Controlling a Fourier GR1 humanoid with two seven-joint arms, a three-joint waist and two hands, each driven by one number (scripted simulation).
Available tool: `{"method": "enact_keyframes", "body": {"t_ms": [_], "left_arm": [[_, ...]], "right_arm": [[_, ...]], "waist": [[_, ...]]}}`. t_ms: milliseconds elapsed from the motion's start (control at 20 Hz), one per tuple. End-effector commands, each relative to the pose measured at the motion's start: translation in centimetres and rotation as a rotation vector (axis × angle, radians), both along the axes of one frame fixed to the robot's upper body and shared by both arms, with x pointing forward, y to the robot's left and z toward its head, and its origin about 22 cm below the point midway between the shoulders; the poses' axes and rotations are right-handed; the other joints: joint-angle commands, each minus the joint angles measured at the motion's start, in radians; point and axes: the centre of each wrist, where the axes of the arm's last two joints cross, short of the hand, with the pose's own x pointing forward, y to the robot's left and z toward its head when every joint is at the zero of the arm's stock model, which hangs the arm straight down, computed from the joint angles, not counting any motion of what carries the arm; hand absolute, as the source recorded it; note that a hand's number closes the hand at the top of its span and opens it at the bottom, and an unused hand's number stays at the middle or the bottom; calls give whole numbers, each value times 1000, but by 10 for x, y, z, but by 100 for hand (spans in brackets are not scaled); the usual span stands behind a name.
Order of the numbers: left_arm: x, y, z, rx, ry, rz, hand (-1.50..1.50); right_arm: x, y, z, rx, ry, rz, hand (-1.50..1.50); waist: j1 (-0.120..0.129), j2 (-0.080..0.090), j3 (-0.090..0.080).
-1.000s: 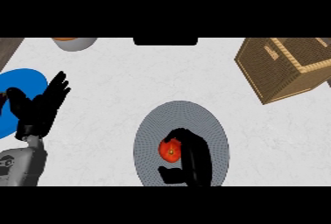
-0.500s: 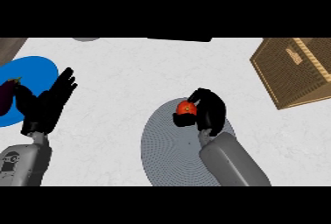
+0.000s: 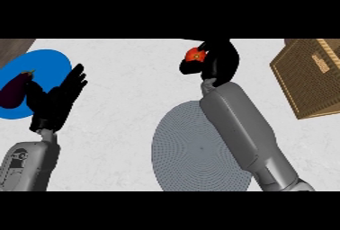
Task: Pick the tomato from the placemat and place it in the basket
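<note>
One tomato (image 3: 195, 55) enclosed by right hand's (image 3: 216, 63) fingers (image 3: 188, 68).

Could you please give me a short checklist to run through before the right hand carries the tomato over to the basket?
1. Tomato held in the right hand, fingers curled round it: ok.
2. Tomato off the placemat: ok.
3. Basket in view at the right, apart from the hand: ok.
4. Basket interior free for the tomato: cannot tell, partly cut off.
5. Left hand open, resting at the left by the blue plate with the eggplant, out of the path: ok.
</note>
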Motion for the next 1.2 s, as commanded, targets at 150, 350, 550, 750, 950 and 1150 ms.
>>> {"method": "enact_keyframes", "body": {"t_ms": [150,350,550,750,950,1150], "left_arm": [[0,-6,-3,3,-4,-8,0],[4,-15,-5,-8,18,-14,0],[3,-4,-5,-16,26,-3,0],[4,-2,2,-12,3,3,0],[8,-3,8,-2,5,19,0],[3,1,2,0,7,19,0]], "right_arm": [[34,15,64,-3,-195,-201,150],[46,18,96,-57,-196,-279,150],[57,12,121,-100,-175,-365,150],[64,0,152,-144,-205,-438,150],[71,-21,165,-156,-242,-506,150],[75,-39,176,-183,-250,-582,150]], "waist": [[5,-4,-3],[-13,-4,-4],[-16,-5,-4],[-7,-3,-4],[-23,-1,-2],[-22,-1,-2]]}}
